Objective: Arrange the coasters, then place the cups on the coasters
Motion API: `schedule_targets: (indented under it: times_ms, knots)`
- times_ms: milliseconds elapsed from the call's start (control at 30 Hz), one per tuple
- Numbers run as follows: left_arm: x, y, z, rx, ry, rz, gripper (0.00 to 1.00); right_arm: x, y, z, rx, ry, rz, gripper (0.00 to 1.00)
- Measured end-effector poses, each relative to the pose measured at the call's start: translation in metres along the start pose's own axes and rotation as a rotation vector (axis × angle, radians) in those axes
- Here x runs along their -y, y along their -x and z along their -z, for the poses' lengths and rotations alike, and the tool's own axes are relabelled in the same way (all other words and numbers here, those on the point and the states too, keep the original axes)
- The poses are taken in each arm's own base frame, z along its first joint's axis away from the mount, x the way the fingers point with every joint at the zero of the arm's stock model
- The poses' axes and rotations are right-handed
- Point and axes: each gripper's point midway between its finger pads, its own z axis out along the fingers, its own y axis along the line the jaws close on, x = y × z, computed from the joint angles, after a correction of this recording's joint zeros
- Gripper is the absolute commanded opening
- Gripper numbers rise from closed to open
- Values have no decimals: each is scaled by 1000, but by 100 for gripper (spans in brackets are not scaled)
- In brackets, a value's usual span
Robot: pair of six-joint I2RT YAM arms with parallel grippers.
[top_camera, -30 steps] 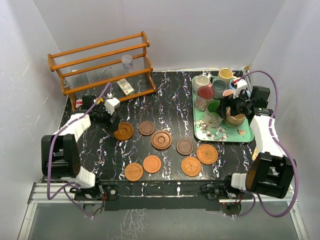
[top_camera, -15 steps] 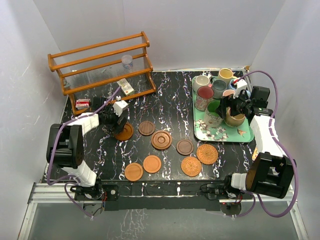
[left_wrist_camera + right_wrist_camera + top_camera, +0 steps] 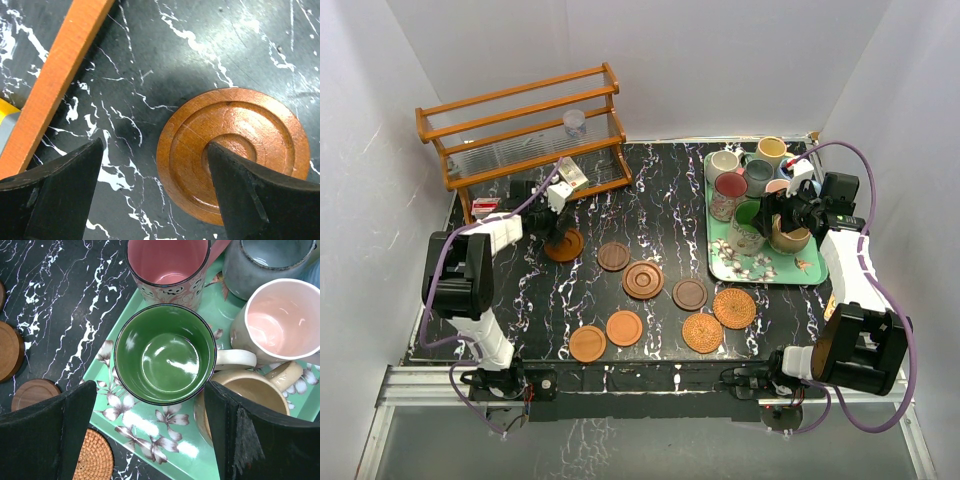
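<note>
Wood, turned with a raised rim, is forming the coaster [image 3: 232, 150] that is lying flat on the black marbled desk [image 3: 200, 50], near the orange rail of the rack [image 3: 65, 65]. The left end effector [image 3: 155, 145] is hanging over it with jaws apart and nothing between them; one finger is overlapping the disc's edge in view, the other is standing over bare desk. This piece is judged light and stiff, but thin and flush to a smooth surface, so a pinch across the rim, edge to edge, is likely needed — or a push along the desk. The right end effector [image 3: 150, 387] is hovering with jaws spread and empty above the green mug [image 3: 165, 360], which is standing upright on the floral tray [image 3: 165, 440], crowded by the pink mug [image 3: 167, 265] and the tan mug [image 3: 250, 390]. Glazed ceramic is judged heavier, slippery and chip-prone — gripping the wall opposite the handle, one finger inside and one outside, is looking safest.
</note>
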Motion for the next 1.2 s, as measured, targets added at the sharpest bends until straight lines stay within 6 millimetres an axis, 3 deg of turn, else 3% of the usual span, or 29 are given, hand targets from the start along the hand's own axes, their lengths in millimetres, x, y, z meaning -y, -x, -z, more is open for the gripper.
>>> schedule_targets:
  times_ms: [233,367,500,600,700,967,1200]
  knots:
    - [-8,5,-5,-4,26,30,87,1,-1,-1,-5,-1,-3,88]
    - [3,9,4,10,-32,38,89,1,-1,-1,-5,-2,-3,88]
    - [23,33,25,84,-106,11,90,1,-1,-1,-5,-2,-3,89]
    - [51,60,40,154,-171,-75,90,1,-1,-1,-5,-2,-2,89]
    - [89,75,43,185,-250,-177,90,1,-1,-1,-5,-2,-3,89]
    - [191,85,42,193,-454,-404,90,1,-1,-1,-5,-3,-3,89]
    - [253,77,17,136,-572,-536,89,2,-2,-1,-8,-9,-2,90]
